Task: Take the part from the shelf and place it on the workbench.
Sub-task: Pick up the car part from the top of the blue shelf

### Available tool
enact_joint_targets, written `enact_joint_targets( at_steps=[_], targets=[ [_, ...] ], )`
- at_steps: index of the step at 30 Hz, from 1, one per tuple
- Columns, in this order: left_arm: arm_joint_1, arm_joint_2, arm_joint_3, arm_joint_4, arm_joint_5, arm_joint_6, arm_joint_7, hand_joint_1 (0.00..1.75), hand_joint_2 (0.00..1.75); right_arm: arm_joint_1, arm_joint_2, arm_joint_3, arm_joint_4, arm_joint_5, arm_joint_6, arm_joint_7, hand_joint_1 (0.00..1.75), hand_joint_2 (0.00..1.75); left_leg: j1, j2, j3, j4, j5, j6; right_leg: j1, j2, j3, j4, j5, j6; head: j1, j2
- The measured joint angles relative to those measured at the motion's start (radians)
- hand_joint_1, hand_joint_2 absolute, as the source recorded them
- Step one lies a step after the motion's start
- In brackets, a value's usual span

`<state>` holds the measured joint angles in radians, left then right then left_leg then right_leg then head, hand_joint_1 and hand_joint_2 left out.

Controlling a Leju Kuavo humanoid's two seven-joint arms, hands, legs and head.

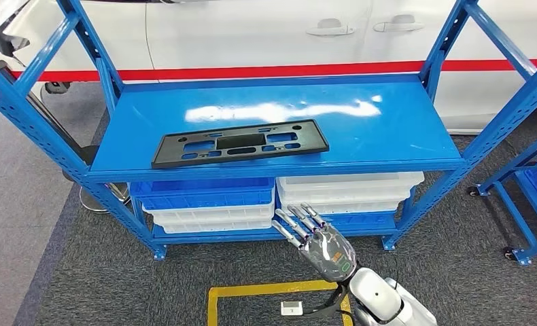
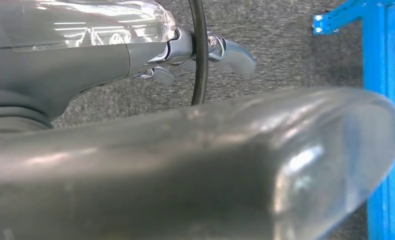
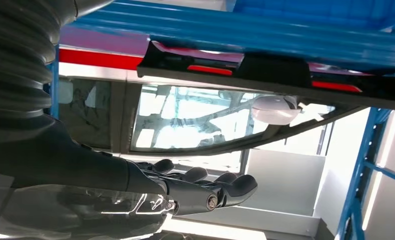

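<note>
Grey carpet (image 1: 102, 285) runs under a blue shelf (image 1: 388, 129), with a white car (image 1: 252, 34) close behind it. On the top deck I see the part (image 1: 240, 142), a flat black slotted panel, lying left of centre with its long side near the front edge and bare deck to its right and behind it. Blue and white bins (image 1: 204, 200) fill the level below. My right hand (image 1: 317, 238) is raised in front of the shelf's lower level, below the part and apart from it, fingers (image 1: 300, 221) stretched out straight and spread, holding nothing. Yellow floor tape (image 1: 215, 305) sits just below it. My left hand (image 2: 135, 55) shows at the wrist camera over carpet, fingers open with nothing in them.
</note>
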<state>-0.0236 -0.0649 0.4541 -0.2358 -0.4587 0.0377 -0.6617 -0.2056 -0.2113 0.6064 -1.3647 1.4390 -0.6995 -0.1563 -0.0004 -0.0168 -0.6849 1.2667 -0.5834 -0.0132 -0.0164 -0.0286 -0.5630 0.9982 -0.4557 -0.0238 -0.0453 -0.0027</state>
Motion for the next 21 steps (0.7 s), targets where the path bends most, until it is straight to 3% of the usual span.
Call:
enact_joint_targets(
  at_steps=[1, 2, 5, 7, 11, 12, 14, 16, 17, 18, 19, 21],
  targets=[
    [0.001, 0.001, 0.0, 0.0, 0.0, 0.0, 0.005, 0.0, 0.0, 0.0, 0.0, 0.0, 0.004, 0.004, 0.0, 0.004, 0.0, 1.75, 0.002, 0.001, -0.013, 0.026, -0.002, -0.004, 0.0, -0.001, 0.0, 0.001, 0.0, 0.0, 0.0, 0.0],
    [0.003, 0.002, 0.001, 0.001, -0.001, 0.001, 0.014, 0.0, 0.0, 0.0, 0.0, 0.0, 0.009, 0.012, 0.0, 0.013, 0.0, 1.75, 0.004, 0.001, -0.006, 0.013, 0.016, -0.006, -0.001, -0.001, 0.0, 0.002, -0.001, 0.001, 0.0, 0.0],
    [0.004, 0.004, 0.006, 0.004, -0.006, 0.008, 0.046, 0.0, 0.0, -0.006, 0.0, 0.0, 0.03, 0.039, 0.0, 0.046, 0.0, 1.75, 0.007, 0.002, 0.086, -0.175, 0.109, -0.006, -0.002, -0.001, 0.001, 0.01, -0.007, 0.012, 0.0, 0.0],
    [0.004, 0.005, 0.011, 0.006, -0.01, 0.015, 0.062, 0.0, 0.0, -0.011, 0.0, 0.0, 0.041, 0.046, 0.0, 0.057, 0.0, 1.75, 0.005, -0.001, 0.115, -0.242, 0.126, 0.008, 0.001, 0.001, 0.0, 0.015, -0.009, 0.023, 0.0, 0.0],
    [0.005, 0.006, 0.021, 0.01, -0.008, 0.02, 0.125, 0.0, 0.0, -0.03, 0.003, 0.0, 0.078, 0.036, 0.0, 0.075, 0.0, 1.75, 0.005, -0.004, 0.119, -0.253, 0.133, 0.041, -0.001, 0.006, -0.006, 0.031, -0.022, 0.043, 0.0, 0.0],
    [0.005, 0.008, 0.025, 0.011, -0.003, 0.017, 0.139, 0.0, 0.0, -0.037, 0.004, 0.0, 0.087, 0.027, 0.0, 0.076, 0.0, 1.75, 0.006, -0.004, 0.12, -0.257, 0.136, 0.047, -0.003, 0.009, -0.022, 0.065, -0.043, 0.046, 0.001, 0.0],
    [0.005, 0.012, 0.037, 0.011, 0.011, 0.007, 0.165, 0.0, 0.0, -0.046, 0.005, 0.0, 0.107, 0.009, 0.0, 0.072, 0.0, 1.75, 0.005, -0.006, 0.119, -0.258, 0.135, 0.055, -0.005, 0.015, -0.082, 0.19, -0.103, 0.048, 0.001, 0.0],
    [0.005, 0.018, 0.052, 0.012, 0.022, 0.0, 0.192, 0.0, 0.0, -0.049, 0.005, 0.001, 0.126, -0.008, 0.0, 0.065, 0.0, 1.75, 0.001, -0.01, 0.12, -0.257, 0.131, 0.058, -0.006, 0.017, -0.137, 0.293, -0.126, 0.048, 0.001, 0.0],
    [0.006, 0.02, 0.059, 0.013, 0.026, -0.002, 0.204, 0.0, 0.0, -0.05, 0.005, 0.001, 0.132, -0.015, -0.001, 0.061, 0.0, 1.75, -0.001, -0.012, 0.123, -0.257, 0.129, 0.059, -0.006, 0.017, -0.14, 0.293, -0.109, 0.046, 0.001, 0.0],
    [0.006, 0.022, 0.065, 0.014, 0.028, -0.002, 0.214, 0.0, 0.0, -0.051, 0.005, 0.002, 0.138, -0.023, -0.001, 0.058, 0.0, 1.75, -0.003, -0.014, 0.128, -0.257, 0.125, 0.058, -0.006, 0.017, -0.124, 0.253, -0.076, 0.041, 0.001, 0.0],
    [0.006, 0.023, 0.071, 0.014, 0.03, -0.003, 0.221, 0.0, 0.0, -0.053, 0.005, 0.003, 0.141, -0.03, -0.001, 0.055, 0.0, 1.75, -0.005, -0.016, 0.134, -0.256, 0.122, 0.057, -0.003, 0.016, -0.094, 0.186, -0.036, 0.034, 0.001, 0.0],
    [0.005, 0.024, 0.08, 0.015, 0.031, -0.003, 0.228, 0.0, 0.0, -0.059, 0.006, 0.004, 0.144, -0.042, -0.001, 0.049, 0.0, 1.75, -0.009, -0.017, 0.14, -0.256, 0.114, 0.052, 0.005, 0.012, -0.035, 0.065, 0.004, 0.018, 0.001, 0.0]
  ],
)
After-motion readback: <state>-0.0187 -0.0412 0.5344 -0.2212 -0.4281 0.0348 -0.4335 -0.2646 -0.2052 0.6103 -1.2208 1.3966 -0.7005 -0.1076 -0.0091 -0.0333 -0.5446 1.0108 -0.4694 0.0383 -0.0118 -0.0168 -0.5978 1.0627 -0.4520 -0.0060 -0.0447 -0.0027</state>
